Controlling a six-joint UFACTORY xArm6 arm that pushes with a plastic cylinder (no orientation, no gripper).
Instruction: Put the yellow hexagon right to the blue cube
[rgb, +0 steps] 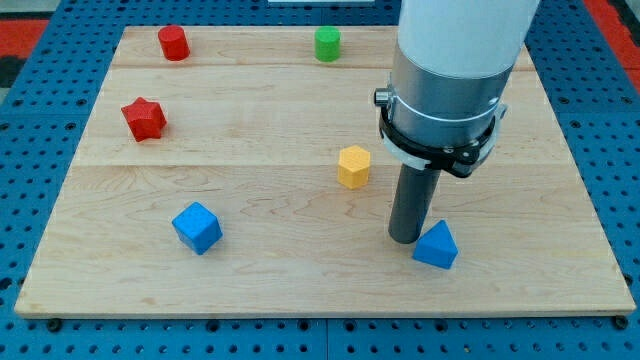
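The yellow hexagon (353, 166) stands near the middle of the wooden board (300, 280). The blue cube (197, 227) sits toward the view's lower left, well left of and below the hexagon. My tip (405, 239) rests on the board to the lower right of the yellow hexagon, apart from it, and just left of a blue triangular block (437, 246), close to or touching it.
A red star (144, 118) lies at the view's left, a red cylinder-like block (173, 43) at the top left, and a green cylinder (327, 44) at the top centre. The arm's grey body (450, 70) hides part of the board's upper right.
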